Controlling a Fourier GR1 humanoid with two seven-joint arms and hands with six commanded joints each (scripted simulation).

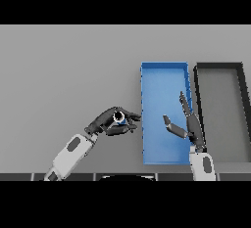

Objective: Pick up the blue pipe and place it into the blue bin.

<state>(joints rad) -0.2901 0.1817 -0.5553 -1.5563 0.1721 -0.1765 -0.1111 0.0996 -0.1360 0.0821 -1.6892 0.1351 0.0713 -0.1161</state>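
The blue pipe (120, 119) shows end-on, a short tube with a pale rim, just left of the blue bin (163, 68). My left hand (109, 122) has its fingers and thumb curled round the pipe, a little short of the bin's left wall. Over the bin's right half my right hand (188, 125) is open, fingers straight and pointing away from me, thumb spread to the left. Nothing lies on the visible floor of the bin.
A black bin (219, 65) of the same long shape stands right beside the blue one, on its right. The grey table stretches far and to the left of both bins.
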